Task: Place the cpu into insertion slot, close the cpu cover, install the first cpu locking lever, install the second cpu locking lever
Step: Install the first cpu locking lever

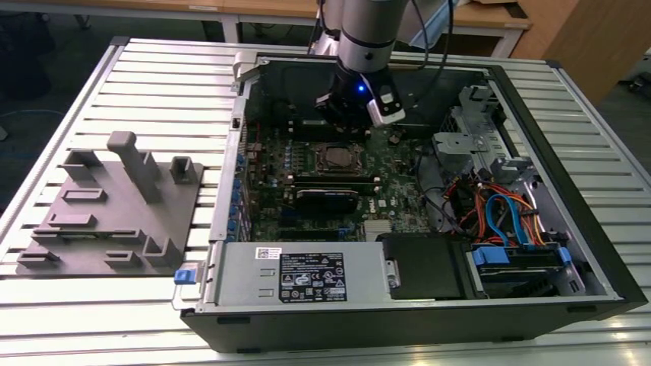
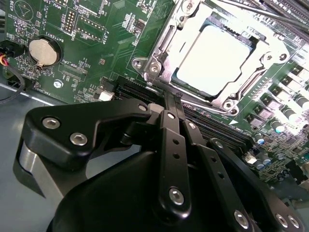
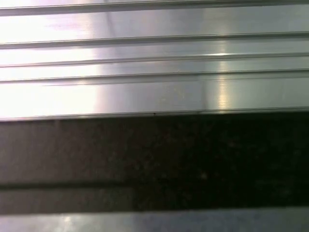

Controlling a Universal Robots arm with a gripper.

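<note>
The cpu lies framed by the cpu cover (on the motherboard), tool just beside.

Slatted table (computer case, grey fixture)

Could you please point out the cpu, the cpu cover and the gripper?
cpu (image 2: 215, 58): second wrist view, centre of top.
cpu cover (image 2: 189, 94): second wrist view, frame edge.
gripper (image 2: 173, 99): second wrist view, between fingertips.

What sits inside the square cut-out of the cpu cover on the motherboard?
The cpu, pale metal top up, fills the cut-out of the cpu cover in the second wrist view. A dark edge of the insertion slot shows around it; the contacts beneath are hidden.
</note>
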